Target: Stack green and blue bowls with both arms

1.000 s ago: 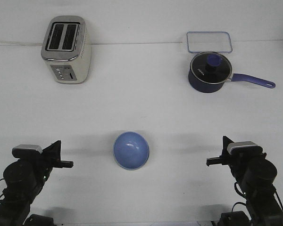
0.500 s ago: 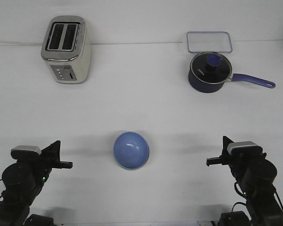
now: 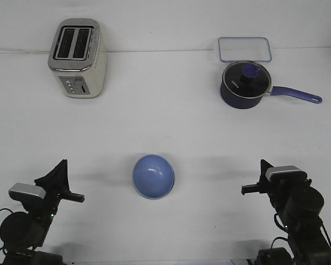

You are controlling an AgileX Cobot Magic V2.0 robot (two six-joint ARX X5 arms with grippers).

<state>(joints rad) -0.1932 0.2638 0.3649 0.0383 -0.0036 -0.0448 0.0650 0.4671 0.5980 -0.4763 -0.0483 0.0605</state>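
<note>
I am seeing the left gripper [image 3: 71, 196] and the right gripper [image 3: 248, 189] hovering low at the near edge, both holding nothing; how wide they are opening I cannot tell. Between them the blue bowl [image 3: 153, 176] is sitting on the white table [image 3: 165, 127]. Farther, a toaster [image 3: 77, 58] and a navy saucepan [image 3: 244, 84] are standing.

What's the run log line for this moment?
blue bowl alone mid-table | green bowl not visible | left gripper, right gripper apart from bowl, empty
</note>
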